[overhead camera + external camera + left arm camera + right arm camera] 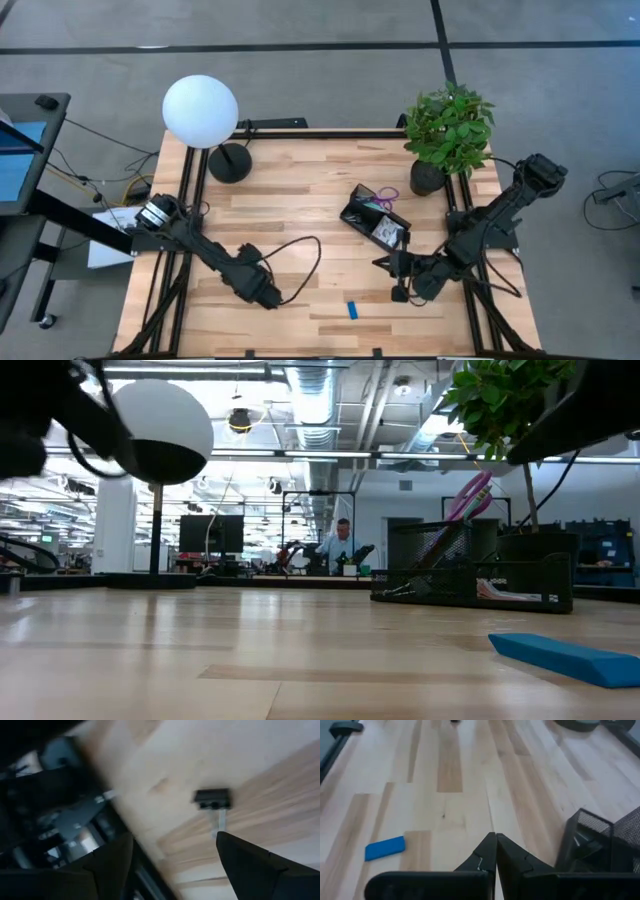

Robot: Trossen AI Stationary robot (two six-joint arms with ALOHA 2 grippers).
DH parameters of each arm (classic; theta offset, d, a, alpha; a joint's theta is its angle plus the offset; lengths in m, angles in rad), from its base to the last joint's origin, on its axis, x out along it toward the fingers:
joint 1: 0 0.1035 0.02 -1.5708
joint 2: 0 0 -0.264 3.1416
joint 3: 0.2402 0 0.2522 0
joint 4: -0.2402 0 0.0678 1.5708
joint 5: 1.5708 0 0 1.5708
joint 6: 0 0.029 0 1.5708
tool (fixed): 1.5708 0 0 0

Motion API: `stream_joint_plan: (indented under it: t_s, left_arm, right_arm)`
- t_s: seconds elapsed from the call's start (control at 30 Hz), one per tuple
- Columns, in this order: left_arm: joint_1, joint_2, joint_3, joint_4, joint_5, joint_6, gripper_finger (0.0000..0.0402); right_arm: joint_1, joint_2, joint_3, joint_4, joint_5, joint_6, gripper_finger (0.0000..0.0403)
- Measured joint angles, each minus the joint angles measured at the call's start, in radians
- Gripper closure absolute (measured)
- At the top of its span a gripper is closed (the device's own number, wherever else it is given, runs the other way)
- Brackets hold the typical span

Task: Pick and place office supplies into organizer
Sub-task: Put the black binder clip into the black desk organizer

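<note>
the blue block (352, 310) lies loose at 6 o'clock on the counter (300, 200), so the shut, empty right tool (495, 851) waits beside the organizer (374, 216), while the left tool (172, 852) gapes empty

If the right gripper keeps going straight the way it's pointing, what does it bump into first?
Probably nothing soon. The shut right gripper points across bare table; the blue block lies off to one side and the organizer to the other. Depth is hard to judge.

Wooden table (300, 190) carries organizer (374, 216), blue block (353, 310), lamp base (229, 163).
</note>
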Motion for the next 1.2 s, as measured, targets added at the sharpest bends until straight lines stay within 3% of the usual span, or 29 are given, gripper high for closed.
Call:
stream_joint_plan:
  t_s: [0.17,0.37,0.47,0.57,0.67,0.83,0.97,1.2]
  left_arm:
    - [-0.054,-0.087,0.000,-0.017,-0.044,-0.039,0.0119]
    - [-0.123,-0.207,-0.009,-0.027,-0.204,-0.191,0.0119]
    - [-0.143,-0.287,-0.088,0.002,-0.234,-0.257,0.0119]
    - [-0.164,-0.365,-0.238,0.048,-0.194,-0.397,0.0119]
    - [-0.181,-0.445,-0.377,0.259,-0.151,-0.524,0.0122]
    - [-0.196,-0.515,-0.515,0.683,-0.287,-0.410,0.0139]
    - [-0.195,-0.516,-0.556,0.719,-0.311,-0.390,0.0143]
    - [-0.188,-0.520,-0.559,0.674,-0.248,-0.405,0.0144]
  right_arm:
    - [-0.060,0.000,0.000,0.003,-0.075,-0.010,0.0398]
    - [-0.117,0.000,0.000,0.003,-0.137,-0.011,0.0398]
    - [-0.129,0.000,0.000,0.003,-0.139,-0.011,0.0398]
    - [-0.129,0.000,0.000,0.006,-0.156,-0.011,0.0398]
    - [-0.125,0.000,0.000,0.009,-0.176,-0.011,0.0398]
    - [-0.124,0.000,0.000,0.011,-0.178,-0.011,0.0398]
    - [-0.124,0.000,0.000,0.011,-0.178,-0.011,0.0398]
    - [-0.124,0.000,0.000,0.011,-0.178,-0.011,0.0398]
